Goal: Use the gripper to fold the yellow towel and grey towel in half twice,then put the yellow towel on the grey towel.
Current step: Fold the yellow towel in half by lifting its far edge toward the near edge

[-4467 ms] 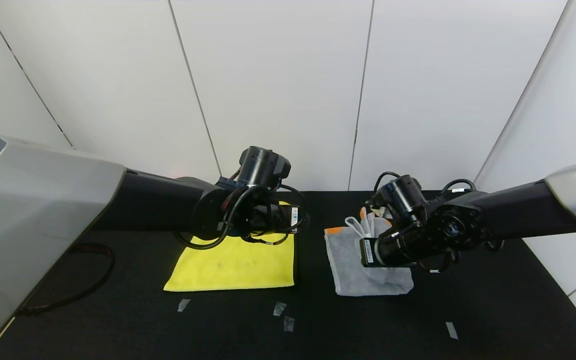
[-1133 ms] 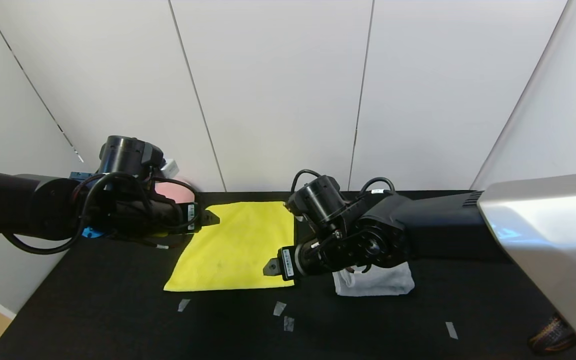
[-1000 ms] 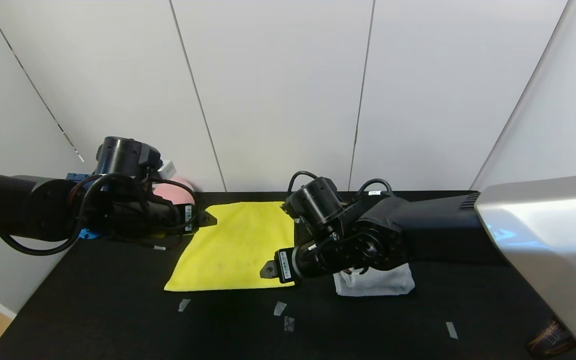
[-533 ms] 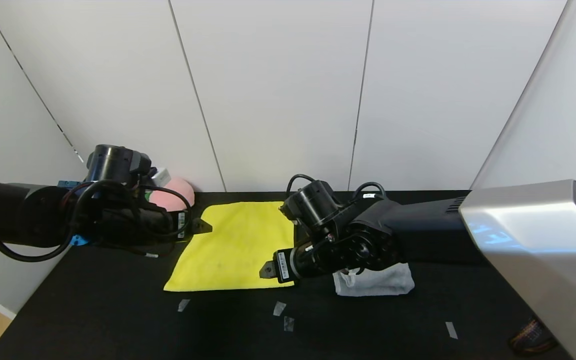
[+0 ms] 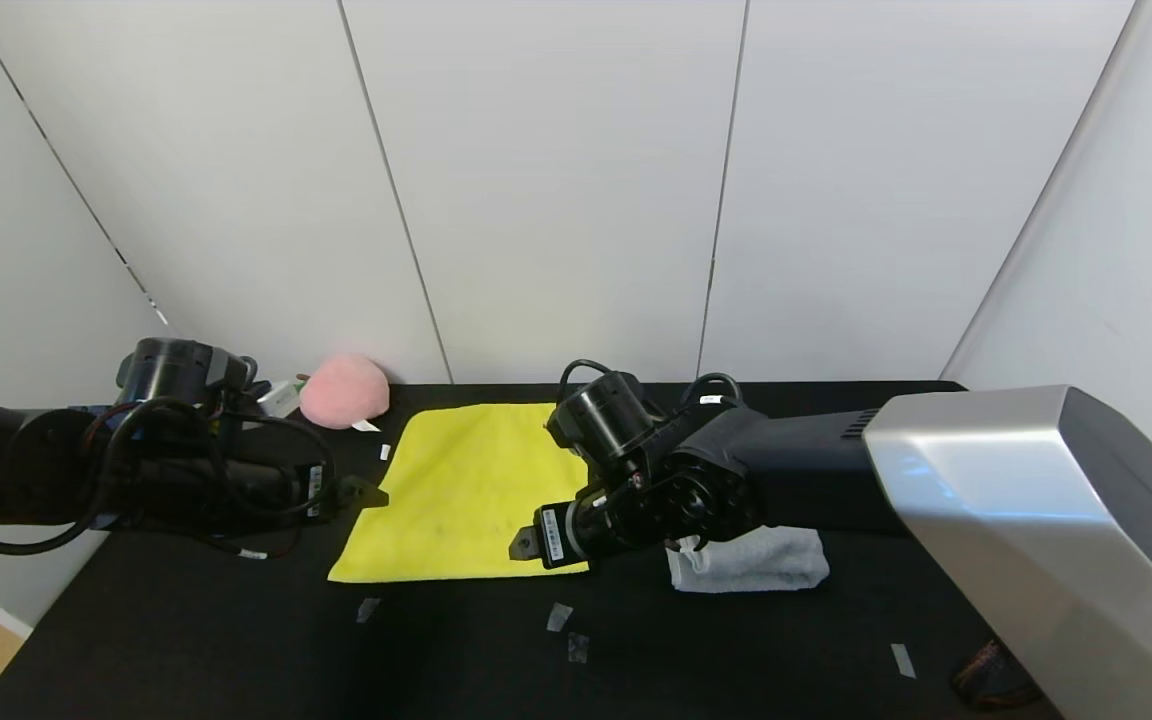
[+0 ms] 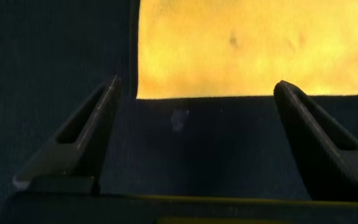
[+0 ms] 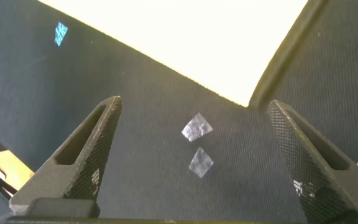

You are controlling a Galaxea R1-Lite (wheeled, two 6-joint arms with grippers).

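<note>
Both the left claw [image 5: 368, 494] and right claw [image 5: 521, 545] gape wide, empty.

Probably a robot lab: bare white panel walls [image 5: 556, 180], black-clothed table [image 5: 236, 640].

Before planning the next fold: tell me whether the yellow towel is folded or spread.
Spread. The yellow towel lies flat on the table as one broad sheet, with no doubled layer or crease visible; neither gripper holds it.

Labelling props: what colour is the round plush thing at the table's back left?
Pink, the round plush toy; head view shows it best.
</note>
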